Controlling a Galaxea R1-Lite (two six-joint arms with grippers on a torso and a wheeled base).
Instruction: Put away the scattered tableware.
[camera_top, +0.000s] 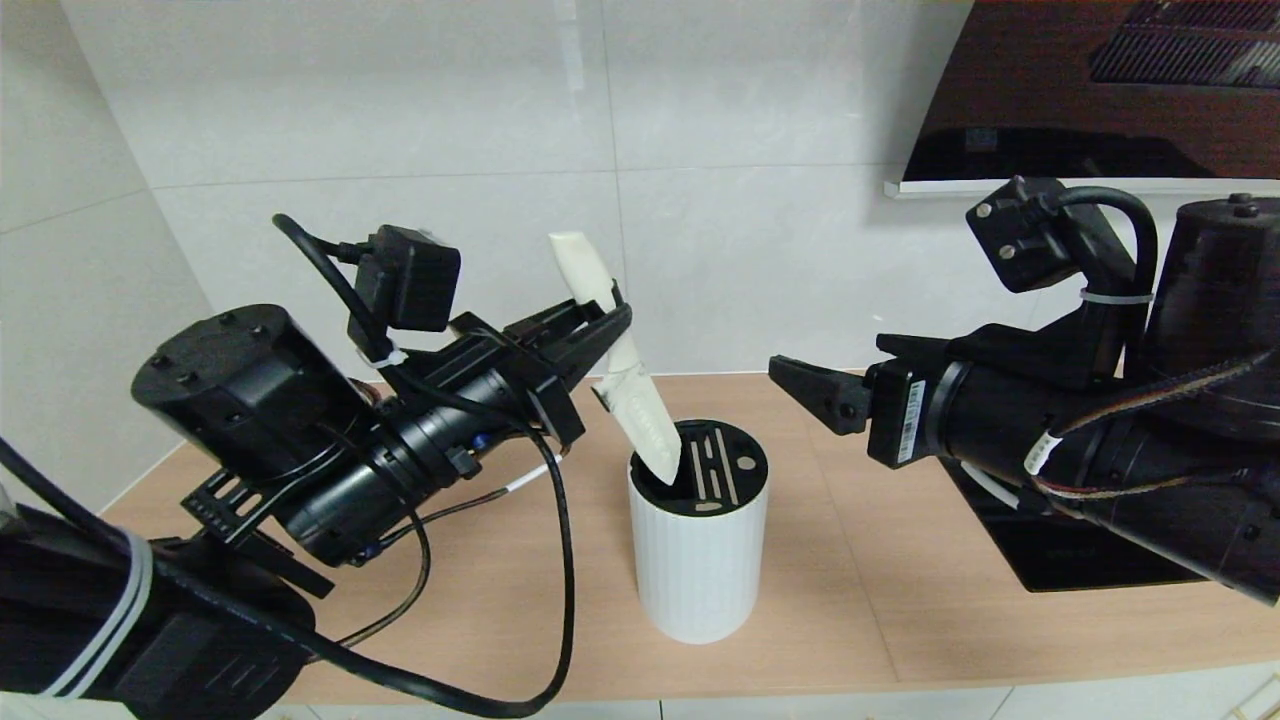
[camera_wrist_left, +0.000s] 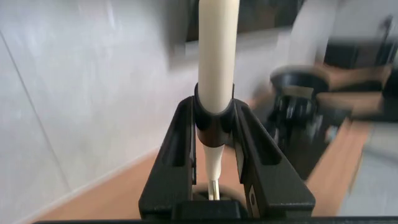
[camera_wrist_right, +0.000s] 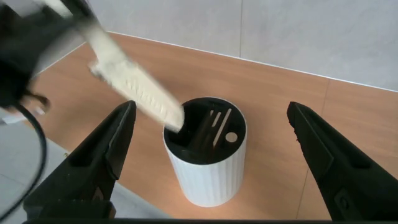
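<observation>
A cream-white knife (camera_top: 620, 360) is held by its handle in my left gripper (camera_top: 608, 325), which is shut on it. The blade tip is just above the top of a white ribbed knife holder (camera_top: 700, 560) standing on the wooden counter. The knife leans, handle up and toward the left. In the left wrist view the handle (camera_wrist_left: 216, 56) rises between the fingers (camera_wrist_left: 180, 155). My right gripper (camera_wrist_right: 211, 155) is open and holds nothing; it hovers to the right of the holder (camera_wrist_right: 208, 168), and the knife blade (camera_wrist_right: 140, 93) shows just above the slotted black top.
The wooden counter (camera_top: 880, 600) runs up to a pale tiled wall. A black induction hob (camera_top: 1070, 560) lies at the right under my right arm. A dark range hood (camera_top: 1090, 90) hangs at the upper right. Loose cables dangle from my left arm near the holder.
</observation>
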